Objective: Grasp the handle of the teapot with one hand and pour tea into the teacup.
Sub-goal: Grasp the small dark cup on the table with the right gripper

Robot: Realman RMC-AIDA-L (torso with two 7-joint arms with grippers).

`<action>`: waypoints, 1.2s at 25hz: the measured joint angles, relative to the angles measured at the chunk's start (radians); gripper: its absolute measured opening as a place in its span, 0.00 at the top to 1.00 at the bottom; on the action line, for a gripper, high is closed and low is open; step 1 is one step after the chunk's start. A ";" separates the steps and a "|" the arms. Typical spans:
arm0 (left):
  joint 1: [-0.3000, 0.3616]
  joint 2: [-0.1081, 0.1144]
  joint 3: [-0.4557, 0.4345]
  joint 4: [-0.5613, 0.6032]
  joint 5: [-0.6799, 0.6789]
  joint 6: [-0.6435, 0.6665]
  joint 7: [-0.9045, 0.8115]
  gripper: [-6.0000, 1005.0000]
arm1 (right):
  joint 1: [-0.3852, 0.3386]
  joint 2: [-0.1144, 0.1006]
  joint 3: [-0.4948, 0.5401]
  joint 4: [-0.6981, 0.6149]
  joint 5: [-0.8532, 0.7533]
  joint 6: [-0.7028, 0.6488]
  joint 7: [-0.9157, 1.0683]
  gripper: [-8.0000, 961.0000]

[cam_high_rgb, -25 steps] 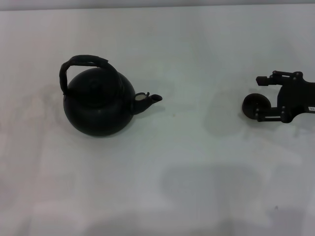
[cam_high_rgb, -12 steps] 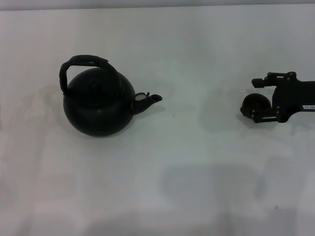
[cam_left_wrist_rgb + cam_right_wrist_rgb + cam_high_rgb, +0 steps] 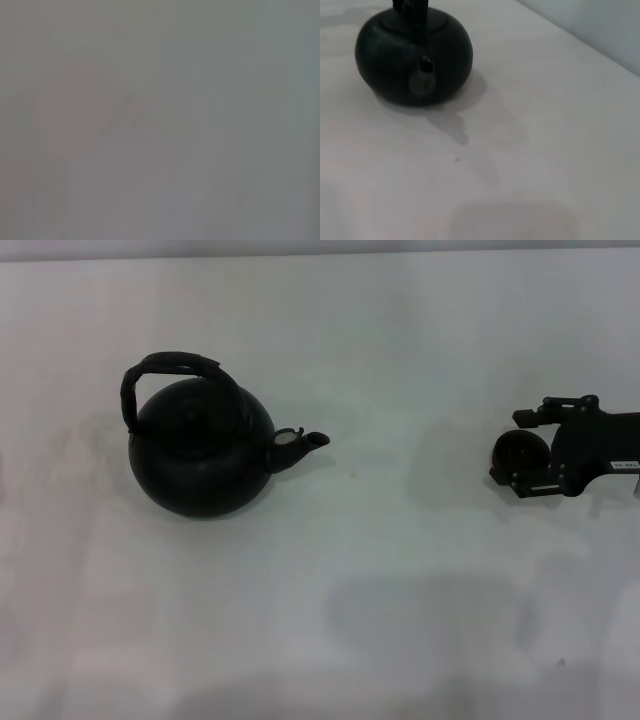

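Teapot (image 3: 200, 450) stands upright on white table (image 3: 350, 590), left-centre of head view, handle (image 3: 170, 370) arched over top, spout pointing right. Right gripper (image 3: 520, 455) at right edge, fingers open around teacup (image 3: 518, 453). Left gripper not visible in any view.

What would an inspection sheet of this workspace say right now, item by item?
Surface: white table, with faint shadows and a tiny orange speck.
Teapot: black teapot upright on the robot's left side, spout pointing toward the teacup, handle arched over the top, ungrasped.
Teacup: small black teacup far from the teapot, between the right pincer's fingers.
Clutter: nothing seen.
Pincers: right pincer at the right edge, around the teacup; left pincer not seen.
Cables: nothing seen.
Surroundings: pale wall beyond the table edge.
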 joint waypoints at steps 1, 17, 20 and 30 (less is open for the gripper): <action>0.000 0.000 0.000 0.000 0.000 0.001 0.000 0.56 | 0.001 0.000 -0.002 -0.001 -0.003 -0.004 0.000 0.12; 0.005 -0.001 0.000 0.000 0.001 0.003 -0.001 0.56 | 0.003 0.002 -0.043 -0.008 -0.014 -0.067 0.005 0.12; 0.002 -0.001 0.000 0.000 0.001 0.001 0.001 0.56 | 0.002 0.002 -0.043 -0.009 -0.017 -0.068 0.005 0.12; 0.000 -0.001 0.000 0.000 0.001 0.000 0.000 0.56 | 0.001 0.002 -0.043 -0.009 -0.055 -0.089 0.016 0.13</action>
